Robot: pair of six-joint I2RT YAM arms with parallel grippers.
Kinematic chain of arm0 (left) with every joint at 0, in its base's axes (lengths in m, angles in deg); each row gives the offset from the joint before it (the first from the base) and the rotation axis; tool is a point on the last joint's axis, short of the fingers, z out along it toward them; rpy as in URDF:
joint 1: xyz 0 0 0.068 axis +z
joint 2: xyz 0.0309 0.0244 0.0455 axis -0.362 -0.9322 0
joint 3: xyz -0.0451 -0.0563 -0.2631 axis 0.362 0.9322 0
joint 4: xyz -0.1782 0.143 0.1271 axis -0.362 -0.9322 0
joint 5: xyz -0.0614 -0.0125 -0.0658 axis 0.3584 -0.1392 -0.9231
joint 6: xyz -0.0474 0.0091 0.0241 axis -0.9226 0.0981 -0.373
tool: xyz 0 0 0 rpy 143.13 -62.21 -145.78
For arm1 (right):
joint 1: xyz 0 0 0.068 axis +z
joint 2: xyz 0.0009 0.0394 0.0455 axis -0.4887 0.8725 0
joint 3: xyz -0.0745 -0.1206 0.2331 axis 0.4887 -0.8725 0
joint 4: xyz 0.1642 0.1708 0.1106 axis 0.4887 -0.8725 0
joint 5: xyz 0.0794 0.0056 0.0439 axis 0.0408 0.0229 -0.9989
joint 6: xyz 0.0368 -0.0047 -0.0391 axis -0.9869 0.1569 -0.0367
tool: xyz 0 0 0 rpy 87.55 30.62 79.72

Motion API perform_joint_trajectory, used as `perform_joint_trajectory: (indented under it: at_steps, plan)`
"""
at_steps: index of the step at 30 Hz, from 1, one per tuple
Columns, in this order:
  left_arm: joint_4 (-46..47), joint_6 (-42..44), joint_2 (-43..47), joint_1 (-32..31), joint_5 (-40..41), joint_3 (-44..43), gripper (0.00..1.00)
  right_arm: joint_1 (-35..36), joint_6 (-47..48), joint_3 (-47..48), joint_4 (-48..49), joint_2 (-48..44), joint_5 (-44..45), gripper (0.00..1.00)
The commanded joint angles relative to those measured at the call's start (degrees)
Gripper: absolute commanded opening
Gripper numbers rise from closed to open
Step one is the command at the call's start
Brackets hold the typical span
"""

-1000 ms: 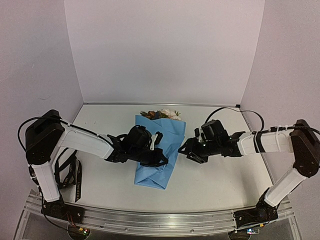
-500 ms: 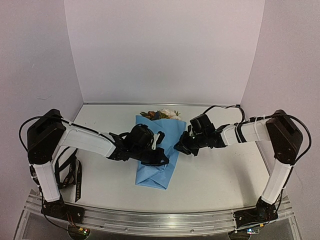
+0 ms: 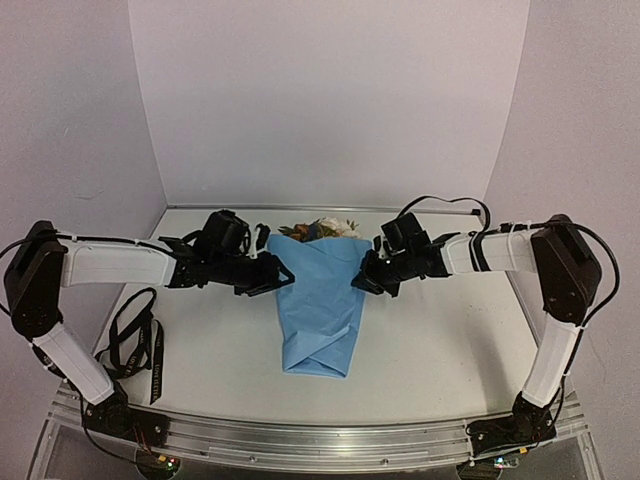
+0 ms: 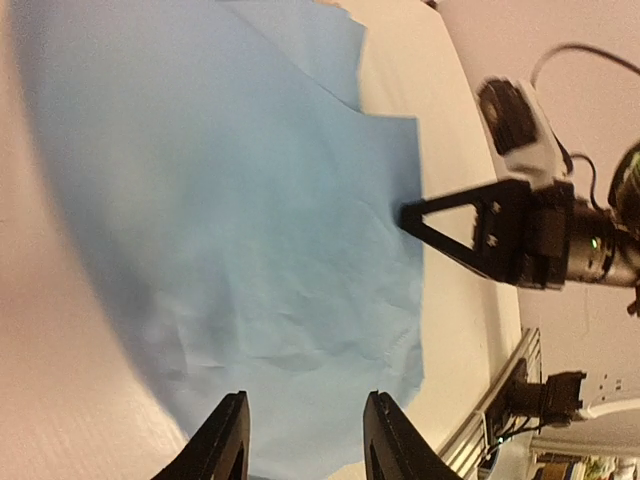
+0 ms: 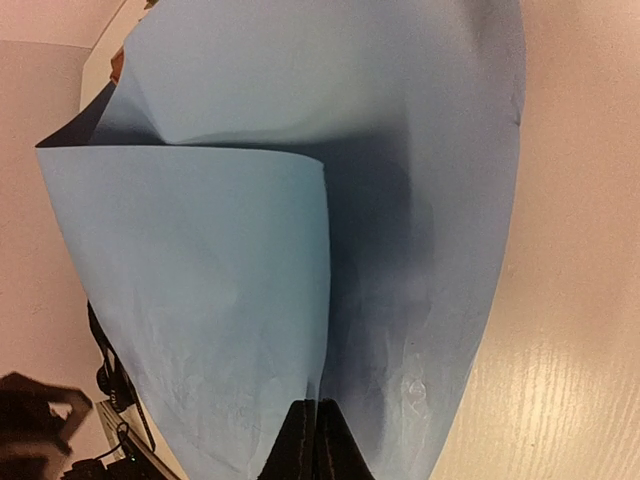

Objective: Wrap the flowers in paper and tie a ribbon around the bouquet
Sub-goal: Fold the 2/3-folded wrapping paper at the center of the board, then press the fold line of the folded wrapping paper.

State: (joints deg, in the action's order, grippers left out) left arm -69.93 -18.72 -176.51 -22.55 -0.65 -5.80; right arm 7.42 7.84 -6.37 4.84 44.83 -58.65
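Right pincer [image 3: 362, 283] was pinched shut on right edge of paper [image 3: 320, 310] | left pincer [image 4: 305, 398] half open, empty, by paper's left edge | we saw flowers [image 3: 325, 229] at paper's far end

Surface: flat white counter [image 3: 440, 340]
Centre: cone-shaped light blue paper bouquet [image 3: 322, 310], wide end rearward
Left: narrow black ribbon [image 3: 156, 368], looped

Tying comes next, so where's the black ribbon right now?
Top view: the ribbon lies on the table at near left, well apart from the bouquet.
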Motion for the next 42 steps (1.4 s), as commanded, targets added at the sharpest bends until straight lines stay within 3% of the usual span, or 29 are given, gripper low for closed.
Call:
perform_joint_trajectory:
  at_steps: [1,7,13,18,23,31,33,42]
  plan:
    - [-1.39,-0.74,0.9,6.59,-3.94,2.75,0.4,-0.89,5.09,2.28,-4.95,-0.22,0.31,0.0]
    - [2.49,-0.15,-5.42,11.81,-11.31,-0.55,0.47,-1.77,7.48,4.04,-7.91,0.87,-0.81,0.0]
    - [12.56,-3.25,-11.7,15.13,-18.43,-3.04,0.58,-2.22,8.28,6.36,-9.75,1.97,-2.48,0.0]
    - [20.32,-7.28,-17.19,15.98,-22.26,-4.41,0.6,-2.69,8.5,7.69,-10.87,3.06,-3.21,0.0]
    - [21.99,-8.76,-21.83,16.07,-22.37,-6.89,0.49,-2.89,9.46,8.61,-12.23,3.46,-3.65,0.0]
    - [17.88,-7.48,-23.33,15.97,-20.75,-11.48,0.03,-2.85,11.63,10.57,-16.23,2.7,-4.96,0.0]
    - [14.9,-7.27,-22.66,15.86,-19.76,-12.11,0.0,-2.7,11.59,10.64,-17.01,1.65,-5.51,0.03]
    - [5.51,-8.52,-18.18,14.34,-11.82,-10.34,0.0,1.52,9.7,2.58,-16.27,-9.06,-5.66,0.41]
